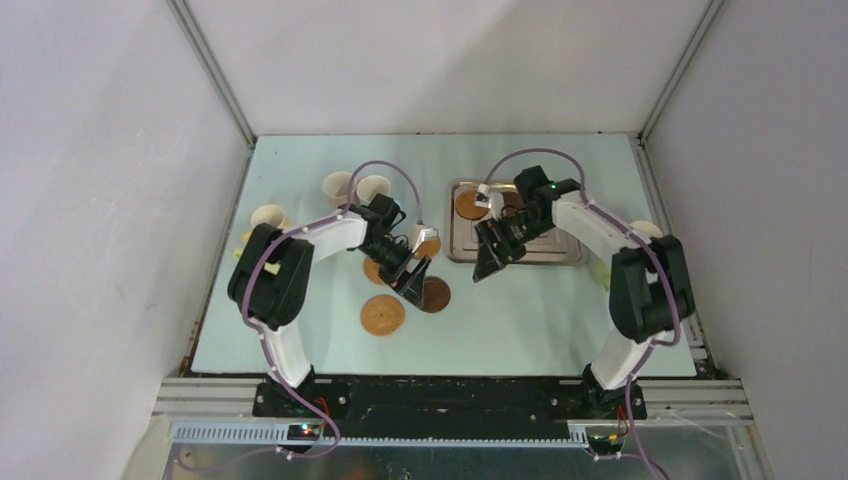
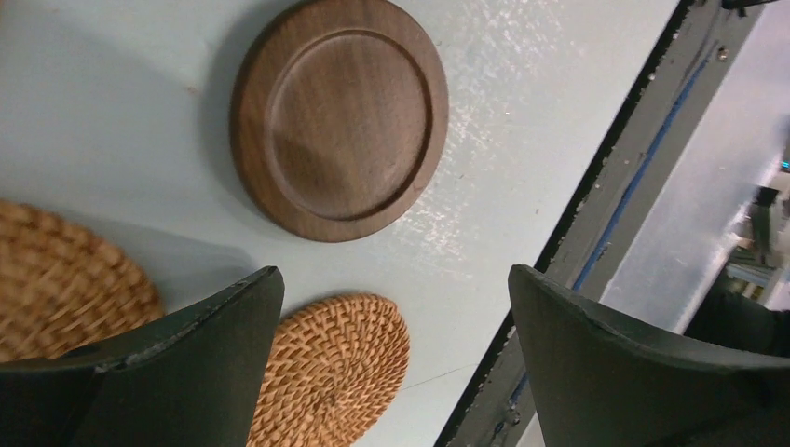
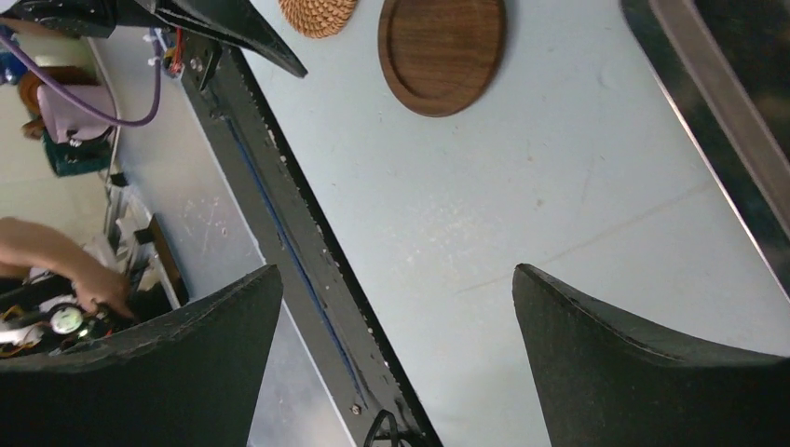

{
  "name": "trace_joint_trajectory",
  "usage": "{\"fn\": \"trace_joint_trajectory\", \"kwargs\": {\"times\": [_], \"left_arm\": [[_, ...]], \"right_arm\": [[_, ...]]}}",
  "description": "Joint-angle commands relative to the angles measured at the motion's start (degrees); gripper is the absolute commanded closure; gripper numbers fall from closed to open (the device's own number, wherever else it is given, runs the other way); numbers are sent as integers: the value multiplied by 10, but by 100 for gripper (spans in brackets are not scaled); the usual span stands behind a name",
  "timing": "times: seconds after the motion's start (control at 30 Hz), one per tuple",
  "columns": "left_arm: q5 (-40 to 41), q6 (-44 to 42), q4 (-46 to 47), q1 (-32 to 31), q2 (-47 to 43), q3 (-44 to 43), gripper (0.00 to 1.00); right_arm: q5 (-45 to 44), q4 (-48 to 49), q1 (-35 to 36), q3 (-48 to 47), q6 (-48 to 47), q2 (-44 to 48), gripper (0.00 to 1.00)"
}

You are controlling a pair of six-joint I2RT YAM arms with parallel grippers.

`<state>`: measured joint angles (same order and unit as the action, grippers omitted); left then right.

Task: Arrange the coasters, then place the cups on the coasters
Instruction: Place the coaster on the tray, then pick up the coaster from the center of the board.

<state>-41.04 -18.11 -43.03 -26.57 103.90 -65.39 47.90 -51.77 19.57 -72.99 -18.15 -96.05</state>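
coaster (image 2: 340,116) dark, smooth, rimmed wood; tan coasters (image 2: 335,368) are woven rattan.

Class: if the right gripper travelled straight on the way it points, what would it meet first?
Probably bare table near its front edge: the open right gripper frames no object; the steel tray sits aside, the dark coaster farther off. Depth is uncertain.

The top camera looks down from above and behind both arm bases over the pale blue-grey table (image 1: 520,330). The wrist cameras sit close above it, looking out between the fingers of the left gripper (image 2: 393,270) and the right gripper (image 3: 396,269). All three views share the dark brown round wooden coaster (image 2: 340,116) ahead of both.
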Motion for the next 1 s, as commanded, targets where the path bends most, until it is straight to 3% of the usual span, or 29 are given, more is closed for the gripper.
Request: {"fn": "trace_joint_trajectory", "kwargs": {"times": [0.0,0.43,0.53,0.73,0.97], "left_arm": [[-68,-26,-28,-7,25,-17,2],[-23,60,66,-47,41,5,2],[-31,66,82,-51,41,12,2],[-30,76,112,-49,15,30,2],[-4,97,164,-36,-20,55,2]], "right_arm": [[43,-18,33,-40,-6,-61,1],[93,-13,46,-135,84,-232,1],[91,0,43,-134,103,-249,9],[42,44,38,-123,141,-255,16],[-15,70,39,-138,150,-276,17]]}}
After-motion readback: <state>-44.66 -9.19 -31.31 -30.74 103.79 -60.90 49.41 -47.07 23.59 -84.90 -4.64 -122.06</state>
